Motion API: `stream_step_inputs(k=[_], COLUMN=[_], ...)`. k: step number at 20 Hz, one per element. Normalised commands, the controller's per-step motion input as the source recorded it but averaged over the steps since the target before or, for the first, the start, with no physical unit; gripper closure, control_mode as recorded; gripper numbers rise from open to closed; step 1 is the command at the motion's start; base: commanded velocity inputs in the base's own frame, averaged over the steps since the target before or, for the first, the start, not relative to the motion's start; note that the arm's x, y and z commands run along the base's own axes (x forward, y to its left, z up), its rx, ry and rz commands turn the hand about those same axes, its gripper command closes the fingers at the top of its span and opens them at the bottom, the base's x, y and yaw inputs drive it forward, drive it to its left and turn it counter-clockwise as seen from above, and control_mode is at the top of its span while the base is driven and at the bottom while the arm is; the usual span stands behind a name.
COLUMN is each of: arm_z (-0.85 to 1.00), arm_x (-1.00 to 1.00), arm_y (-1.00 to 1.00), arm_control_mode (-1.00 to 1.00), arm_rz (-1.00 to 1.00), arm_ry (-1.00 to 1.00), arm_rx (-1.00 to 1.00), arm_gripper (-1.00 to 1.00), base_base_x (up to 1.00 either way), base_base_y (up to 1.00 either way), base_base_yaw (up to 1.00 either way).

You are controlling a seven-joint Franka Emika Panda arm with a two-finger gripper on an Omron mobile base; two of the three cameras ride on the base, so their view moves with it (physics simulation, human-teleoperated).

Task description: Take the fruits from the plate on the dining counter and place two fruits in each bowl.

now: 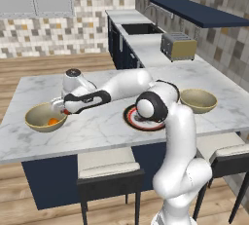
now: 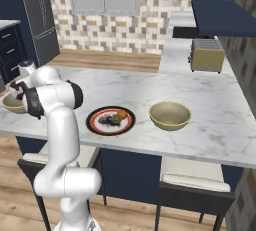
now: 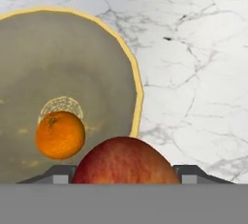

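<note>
Gripper hangs at the right rim of the left bowl, clasping a red fruit between its fingers; in the hand view that fruit sits right between the two dark tips, close under the camera. I judge the arm is stretched out to this side so that the fruit can drop into the bowl.

Counter, white marble with grey veins, spreads beneath the gripper and off to its right; a dark navy base carries it and stools stand along its near edge. Beyond it are wood floor, a tiled wall and a long worktop with a sink and a toaster, all well away from the hand.

Just below and ahead of the fingers, the left bowl holds one orange fruit on its floor, so the red one would make its pair. Well to the gripper's right lies the plate, flat with a dark red-brown rim, and beyond that the second bowl, which looks empty.

On the plate, far from the hand, an orange fruit and a dark green one rest touching, I judge waiting for the second bowl.
</note>
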Motion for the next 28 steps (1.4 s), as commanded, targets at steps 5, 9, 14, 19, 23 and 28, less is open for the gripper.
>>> stream_step_inputs(k=[5,9,14,19,23,28], arm_z=[-0.05,0.07,-0.13,-0.57,-0.28,-0.03], arm_x=[0.57,-0.06,-0.09,0.00,0.05,0.04], arm_y=[0.45,0.03,0.16,0.00,0.00,0.00], arm_control_mode=[-1.00,-1.00,-1.00,-1.00,-1.00,-1.00], arm_rz=[0.00,0.00,0.00,0.00,0.00,0.00], arm_ry=[-0.01,-0.02,0.01,0.02,0.03,0.01], arm_rx=[0.00,0.00,0.11,0.01,0.00,0.00], arm_gripper=[1.00,1.00,1.00,1.00,1.00,1.00], base_base_x=[0.00,0.00,0.00,0.00,0.00,0.00], base_base_y=[0.00,0.00,0.00,0.00,0.00,0.00], base_base_yaw=[0.00,0.00,0.00,0.00,0.00,0.00])
